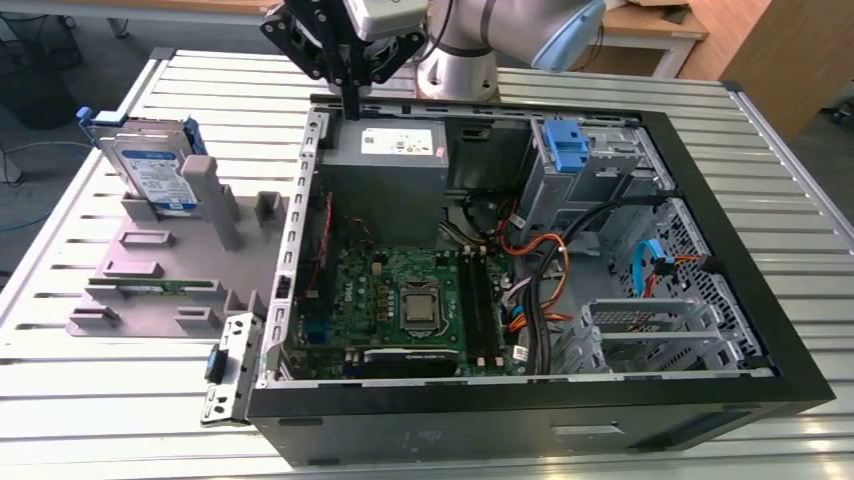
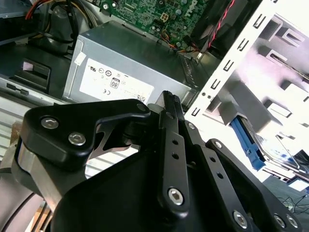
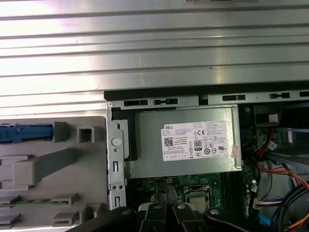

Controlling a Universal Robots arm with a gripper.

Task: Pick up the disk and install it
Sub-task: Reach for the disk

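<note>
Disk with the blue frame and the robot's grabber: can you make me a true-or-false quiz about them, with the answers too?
1. The flat silver-grey disk in its blue plastic caddy stands upright in the grey plastic holder, outside the computer. True.
2. The black metal gripper is holding the disk. False: it holds nothing and hangs over the case edge, near the grey metal power-supply box.
3. The black computer case lies open, showing the green circuit board. True.
4. The disk is on the exterior view's right of the case. False: it is on the exterior view's left.
</note>
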